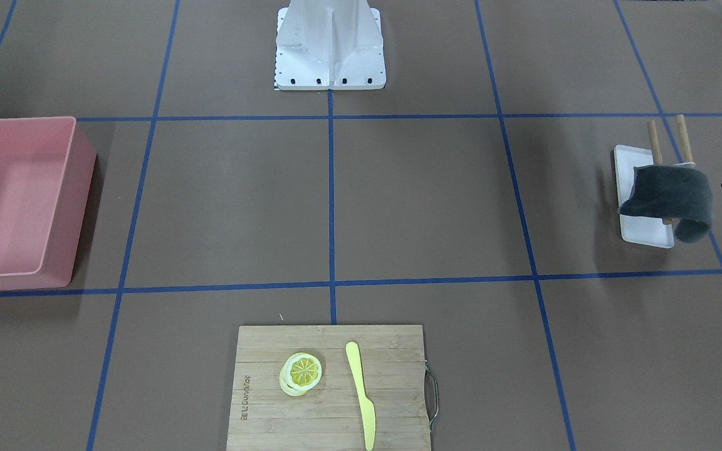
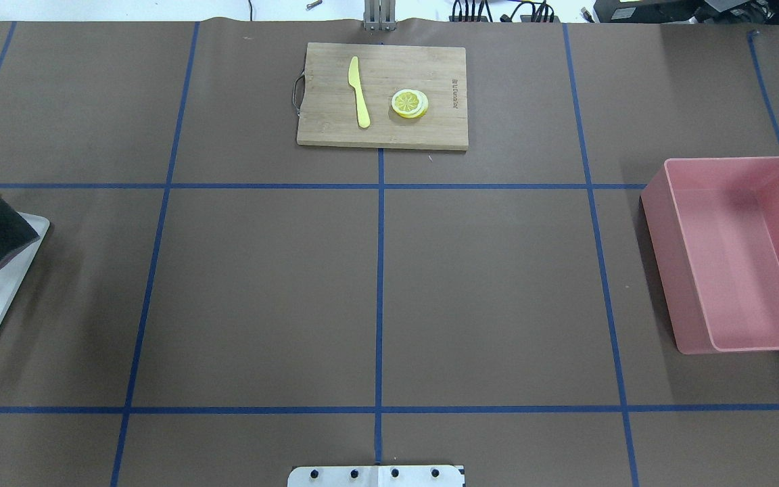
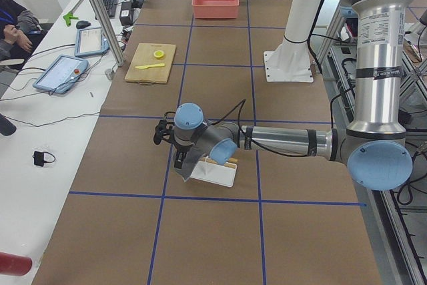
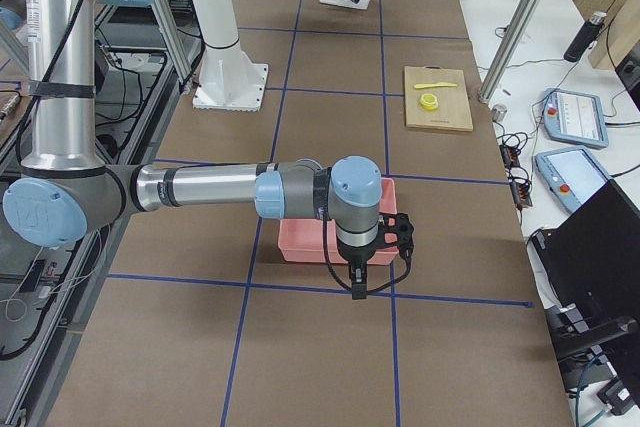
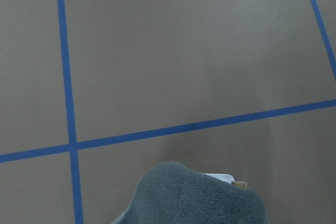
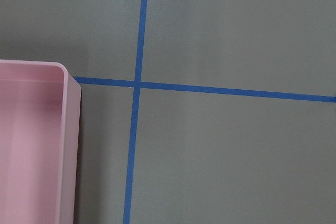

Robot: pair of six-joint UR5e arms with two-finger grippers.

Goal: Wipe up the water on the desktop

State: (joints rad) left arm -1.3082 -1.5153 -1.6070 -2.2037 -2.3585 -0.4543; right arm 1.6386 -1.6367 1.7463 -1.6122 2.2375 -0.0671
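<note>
The desktop (image 2: 261,284) is a matte brown surface with a blue tape grid; I see no water on it. A dark grey cloth (image 1: 671,191) hangs over a wooden-peg rack on a white tray (image 1: 646,235) on my left side. My left gripper (image 3: 179,159) hangs right beside the cloth's edge; it is open. The left wrist view shows the cloth (image 5: 194,198) at the bottom and no fingers. My right gripper (image 4: 356,283) hangs over the desktop by the pink bin (image 4: 310,242); it is open.
The pink bin (image 2: 673,270) stands on my right side. A bamboo cutting board (image 2: 430,132) with a yellow knife (image 2: 360,95) and lemon slices (image 2: 409,103) lies at the far middle. The robot base (image 1: 329,50) is at the near middle.
</note>
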